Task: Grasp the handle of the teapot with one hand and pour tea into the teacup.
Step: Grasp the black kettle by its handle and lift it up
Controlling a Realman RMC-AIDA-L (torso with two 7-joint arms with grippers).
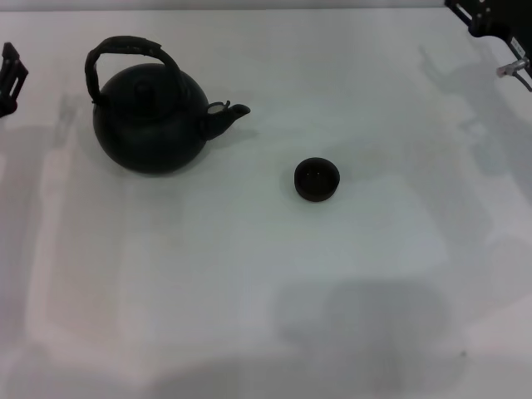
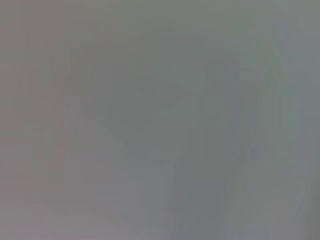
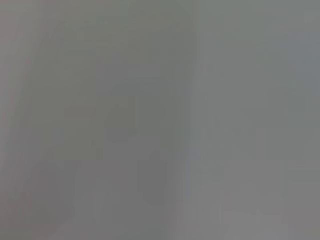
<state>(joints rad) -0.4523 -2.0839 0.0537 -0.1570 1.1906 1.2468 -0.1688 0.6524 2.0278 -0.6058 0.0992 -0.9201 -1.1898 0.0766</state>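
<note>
teapot upright on tabletop, spout toward teacup, cup well apart | handle ungrasped | left hand beyond teapot's far side, right hand well past teacup, grip of each cannot be told | risk: you pinch the hoop off-centre, pot swings, tea misses the small cup

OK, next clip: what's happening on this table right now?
Nothing is being handled yet. The black teapot stands upright on the white table, its arched handle free and its spout toward the small dark teacup, which stands apart from it. The left pincer sits at the table's left edge, the right pincer at the far right corner.
</note>
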